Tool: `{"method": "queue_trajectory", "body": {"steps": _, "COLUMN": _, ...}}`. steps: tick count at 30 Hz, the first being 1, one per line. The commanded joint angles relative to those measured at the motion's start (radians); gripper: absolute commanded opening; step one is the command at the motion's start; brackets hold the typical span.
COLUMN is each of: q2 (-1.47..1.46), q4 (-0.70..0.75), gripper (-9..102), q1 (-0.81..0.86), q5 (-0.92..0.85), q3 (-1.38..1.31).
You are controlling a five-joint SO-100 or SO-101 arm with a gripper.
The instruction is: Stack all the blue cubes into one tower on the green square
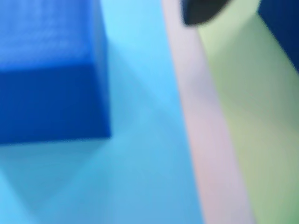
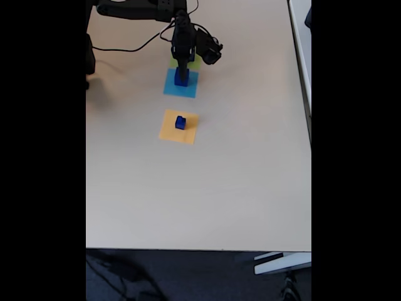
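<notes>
Three blue cubes show up in the fixed view, one partly hidden on the green square, so starting there: the bigger cube (image 2: 182, 78) sits on the light-blue square (image 2: 170, 89), and the smaller cube (image 2: 180, 123) sits on the orange square (image 2: 168, 133), lower in the frame and well apart from the first. The black arm (image 2: 135, 9) reaches in from the top left and the tool (image 2: 182, 68) hangs straight down right over the bigger cube, touching it or as good as. Honestly can't tell from this angle whether the tool is gripping the cube or just sitting above it, it's too small to make out. The green square (image 2: 195, 63) peeks out just behind the light-blue one, mostly covered by the arm. All of it is on a pale beige worktop (image 2: 238, 175). Over in the wrist view everything's super blurry, but the large blue cube (image 1: 51, 70) fills the upper left, resting on the light-blue patch (image 1: 140, 154). Right of that runs a strip of worktop (image 1: 205, 140), then the green patch (image 1: 252, 121). A dark blob (image 1: 201, 11) pokes in at the top edge, can't say what it is.
</notes>
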Motion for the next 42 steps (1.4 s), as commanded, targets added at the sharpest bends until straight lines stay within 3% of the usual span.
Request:
{"method": "queue_trajectory", "body": {"steps": 1, "q2": 0.008, "q4": 0.003, "gripper": 33, "q1": -0.003, "q5": -0.011, "q3": -0.049}}
{"method": "queue_trajectory", "body": {"steps": 24, "q2": -0.072, "q4": 0.000, "gripper": 24, "q1": 0.006, "q5": -0.044, "q3": -0.074}}
{"method": "queue_trajectory", "body": {"steps": 31, "q2": -0.064, "q4": 0.005, "gripper": 8, "q1": 0.008, "q5": -0.041, "q3": -0.074}}
{"method": "queue_trajectory", "body": {"steps": 42, "q2": -0.040, "q4": 0.040, "gripper": 2, "q1": 0.034, "q5": -0.078, "q3": -0.120}}
